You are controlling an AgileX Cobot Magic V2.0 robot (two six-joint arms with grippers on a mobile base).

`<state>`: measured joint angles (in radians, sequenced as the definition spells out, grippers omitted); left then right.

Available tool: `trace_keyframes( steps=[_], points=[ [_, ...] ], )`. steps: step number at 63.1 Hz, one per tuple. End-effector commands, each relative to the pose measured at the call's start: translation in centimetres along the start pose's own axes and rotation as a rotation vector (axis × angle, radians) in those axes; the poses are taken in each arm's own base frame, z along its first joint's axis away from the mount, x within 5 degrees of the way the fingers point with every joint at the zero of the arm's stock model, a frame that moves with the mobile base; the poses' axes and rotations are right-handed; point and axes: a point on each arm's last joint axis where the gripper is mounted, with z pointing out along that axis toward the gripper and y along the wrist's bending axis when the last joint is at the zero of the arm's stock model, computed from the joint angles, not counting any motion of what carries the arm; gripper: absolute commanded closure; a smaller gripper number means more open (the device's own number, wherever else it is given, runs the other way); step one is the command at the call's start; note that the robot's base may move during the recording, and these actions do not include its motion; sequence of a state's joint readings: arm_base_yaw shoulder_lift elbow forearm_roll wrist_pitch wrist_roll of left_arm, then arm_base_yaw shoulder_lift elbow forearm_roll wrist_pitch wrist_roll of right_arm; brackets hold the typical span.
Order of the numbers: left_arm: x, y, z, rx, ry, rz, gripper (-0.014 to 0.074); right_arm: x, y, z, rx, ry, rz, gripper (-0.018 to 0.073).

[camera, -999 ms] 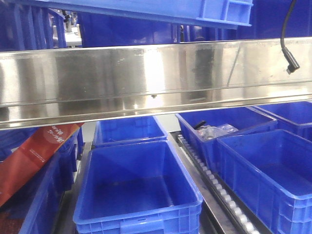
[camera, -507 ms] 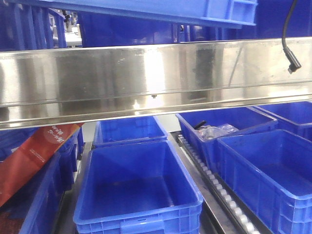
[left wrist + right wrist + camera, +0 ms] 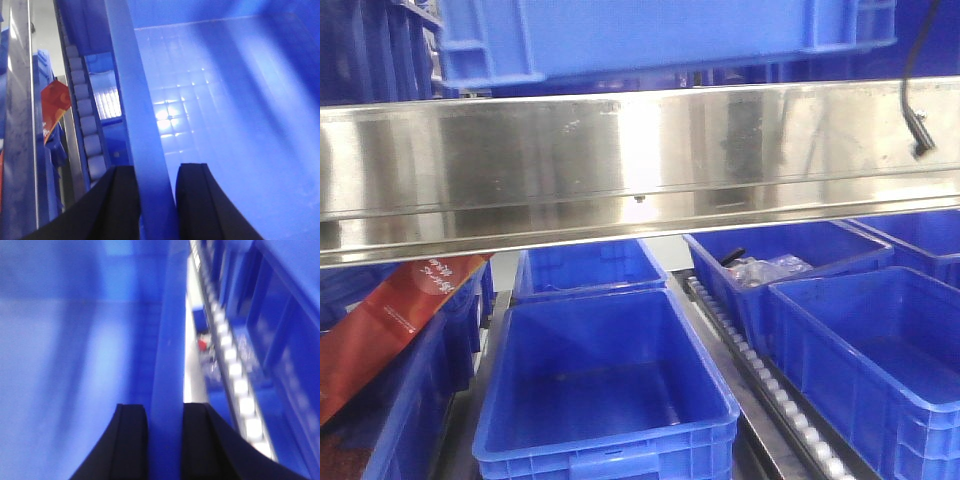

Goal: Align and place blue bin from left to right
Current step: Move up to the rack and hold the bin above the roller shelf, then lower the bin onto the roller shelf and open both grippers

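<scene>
The blue bin (image 3: 660, 35) hangs above the steel beam at the top of the front view, light blue with reinforced corners. Neither gripper shows in that view. In the left wrist view my left gripper (image 3: 156, 172) is shut on the bin's left wall (image 3: 135, 100), one finger outside and one inside, with the pale ribbed floor (image 3: 200, 105) beyond. The right wrist view is blurred; there my right gripper (image 3: 165, 412) is shut on the bin's right wall (image 3: 170, 330) in the same way.
A wide steel beam (image 3: 640, 165) crosses the front view. Below it stand several darker blue bins (image 3: 605, 380), one holding a plastic bag (image 3: 765, 268). A roller track (image 3: 760, 375) runs between them. A red carton (image 3: 390, 320) leans at the left.
The held bin has come down and levelled in the front view: more of its side wall and both corners now show above the beam. The bins below have not moved.
</scene>
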<state>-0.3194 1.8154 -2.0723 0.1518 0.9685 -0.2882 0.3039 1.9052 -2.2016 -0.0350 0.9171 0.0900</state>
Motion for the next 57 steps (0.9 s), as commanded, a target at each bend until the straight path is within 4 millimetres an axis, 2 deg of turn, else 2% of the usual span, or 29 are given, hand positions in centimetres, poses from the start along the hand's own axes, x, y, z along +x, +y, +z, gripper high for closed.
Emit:
trace_keyframes(
  steps=[1, 11, 17, 24, 30, 38, 43, 47, 52, 57],
  points=[
    [-1.2, -0.7, -1.1, 0.035, -0.115, 0.027, 0.0615, -1.9, 0.5, -0.7, -0.039, -0.171, -0.006, 0.0636],
    [-1.2, -0.5, -1.1, 0.013, -0.107, 0.039, 0.0615, -1.5, 0.7, 0.7, -0.056, -0.163, 0.010, 0.0636],
    [-1.1, -0.3, -1.1, -0.002, -0.099, 0.047, 0.0615, -1.4, 0.7, 0.8, -0.056, -0.161, 0.010, 0.0636],
    [-1.0, -0.3, -1.1, -0.010, -0.094, 0.051, 0.0565, -1.4, 0.7, 0.8, -0.056, -0.159, 0.010, 0.0615],
    [-1.0, -0.3, -1.1, -0.011, -0.090, 0.051, 0.0423, -1.2, 0.7, 0.8, -0.055, -0.141, 0.009, 0.0489],
    [-0.9, -0.2, -1.1, -0.015, -0.076, 0.051, 0.0172, -1.1, 0.7, 0.9, -0.054, -0.126, 0.008, 0.0167],
    [-0.9, -0.2, -1.1, -0.015, -0.076, 0.051, 0.0056, -1.1, 0.7, 0.8, -0.054, -0.123, 0.008, -0.0003],
    [-0.9, -0.2, -1.2, -0.015, -0.078, 0.051, -0.0008, -1.2, 0.7, 0.4, -0.054, -0.126, 0.007, -0.0010],
    [-1.2, -0.1, -2.2, -0.012, -0.095, 0.048, -0.0003, -1.5, 0.7, -0.5, -0.054, -0.132, 0.006, -0.0009],
    [-1.4, 0.1, -3.8, -0.013, -0.106, 0.042, 0.0005, -2.0, 0.7, -2.3, -0.056, -0.153, 0.006, -0.0008]
  ],
)
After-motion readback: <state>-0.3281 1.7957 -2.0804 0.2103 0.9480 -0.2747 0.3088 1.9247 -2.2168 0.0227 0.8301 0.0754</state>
